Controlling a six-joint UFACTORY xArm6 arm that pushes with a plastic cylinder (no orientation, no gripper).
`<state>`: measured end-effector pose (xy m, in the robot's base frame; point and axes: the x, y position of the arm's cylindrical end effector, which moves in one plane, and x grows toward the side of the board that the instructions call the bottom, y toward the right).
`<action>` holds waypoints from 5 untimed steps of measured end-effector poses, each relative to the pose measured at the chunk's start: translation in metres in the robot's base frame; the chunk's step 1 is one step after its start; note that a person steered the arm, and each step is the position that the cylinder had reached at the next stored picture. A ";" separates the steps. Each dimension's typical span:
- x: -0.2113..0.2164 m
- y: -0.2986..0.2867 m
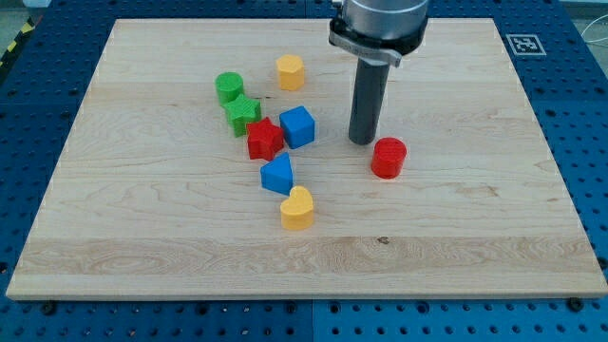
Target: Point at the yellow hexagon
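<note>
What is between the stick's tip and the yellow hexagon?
Nothing. In the camera view, only bare wood lies between my tip and the yellow hexagon. The blue cube sits just below that line.

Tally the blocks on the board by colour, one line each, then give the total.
Yellow: 2, the yellow hexagon and the yellow heart
Green: 2, the green cylinder and the green star
Red: 2, the red star and the red cylinder
Blue: 2, the blue cube and the blue triangle
Total: 8
</note>
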<state>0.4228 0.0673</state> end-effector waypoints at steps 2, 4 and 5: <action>-0.023 -0.016; -0.067 -0.025; -0.093 -0.026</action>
<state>0.3299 0.0417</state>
